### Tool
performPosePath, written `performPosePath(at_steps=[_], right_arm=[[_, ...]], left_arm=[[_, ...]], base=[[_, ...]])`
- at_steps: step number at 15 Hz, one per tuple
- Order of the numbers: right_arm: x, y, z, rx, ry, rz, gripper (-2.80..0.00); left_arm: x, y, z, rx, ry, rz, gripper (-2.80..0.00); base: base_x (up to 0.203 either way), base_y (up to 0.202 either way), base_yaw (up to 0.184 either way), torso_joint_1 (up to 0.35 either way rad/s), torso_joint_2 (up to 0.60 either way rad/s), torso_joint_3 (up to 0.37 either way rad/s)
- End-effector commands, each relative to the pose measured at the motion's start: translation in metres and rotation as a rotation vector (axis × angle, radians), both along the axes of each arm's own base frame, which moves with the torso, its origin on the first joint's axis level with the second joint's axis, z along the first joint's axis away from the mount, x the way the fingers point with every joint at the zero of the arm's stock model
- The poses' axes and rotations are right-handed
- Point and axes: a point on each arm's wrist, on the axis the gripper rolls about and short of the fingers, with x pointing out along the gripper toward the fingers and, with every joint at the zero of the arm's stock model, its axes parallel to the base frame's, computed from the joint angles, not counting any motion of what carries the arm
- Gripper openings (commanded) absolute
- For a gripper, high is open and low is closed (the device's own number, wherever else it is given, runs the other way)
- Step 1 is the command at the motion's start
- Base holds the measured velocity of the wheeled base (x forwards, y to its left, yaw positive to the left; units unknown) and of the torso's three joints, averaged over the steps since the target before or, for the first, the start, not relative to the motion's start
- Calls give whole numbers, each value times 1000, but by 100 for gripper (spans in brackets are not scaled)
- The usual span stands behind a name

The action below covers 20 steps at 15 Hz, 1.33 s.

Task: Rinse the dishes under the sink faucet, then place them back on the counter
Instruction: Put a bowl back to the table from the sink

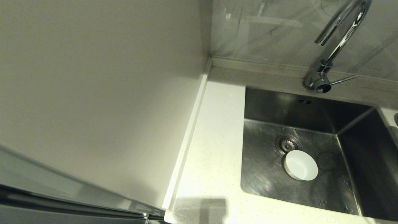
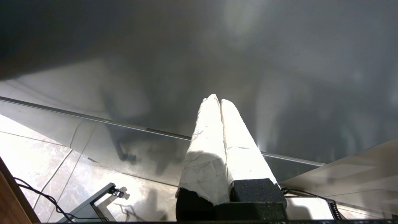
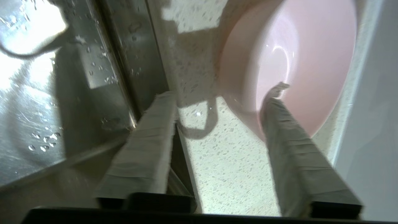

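right gripper (image 3: pixel 220 99) stands open over the counter (image 3: pixel 224 155) beside the sink (image 3: pixel 46 109), one finger inside the pink bowl (image 3: pixel 298 62) but gripping nothing, so next comes the white bowl (image 1: pixel 300 165) by the drain.

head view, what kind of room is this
Most likely a home kitchen. A stainless steel sink is set into a white speckled counter, with a tall chrome faucet behind it, grey marbled wall tiles, and a small white bowl lying in the basin beside the drain.
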Motion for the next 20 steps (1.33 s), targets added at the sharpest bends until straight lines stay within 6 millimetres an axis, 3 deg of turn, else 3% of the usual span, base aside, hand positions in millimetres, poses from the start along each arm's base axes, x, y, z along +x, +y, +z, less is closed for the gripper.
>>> performPosePath(at_steps=[1,3,5,10,12,15,20], right_arm=[[-6,5,15,-23,-40,2,0],[-19,19,38,-27,-127,57,0],[-28,49,58,5,-220,198,0],[-9,148,58,165,-264,489,0],[11,181,35,262,-191,484,0],[43,210,-10,315,-54,424,0],[75,223,-66,333,82,373,0]], left_arm=[[0,0,0,0,-5,1,-280],[0,0,0,-1,-5,1,-280],[0,0,0,0,-3,1,-280],[0,0,0,0,-3,1,-280],[0,0,0,0,-3,0,-280],[0,0,0,0,-4,0,-280],[0,0,0,-1,-3,0,-280]], base=[[0,0,0,0,0,0],[0,0,0,0,0,0],[0,0,0,0,0,0],[0,0,0,0,0,0],[0,0,0,0,0,0],[0,0,0,0,0,0],[0,0,0,0,0,0]])
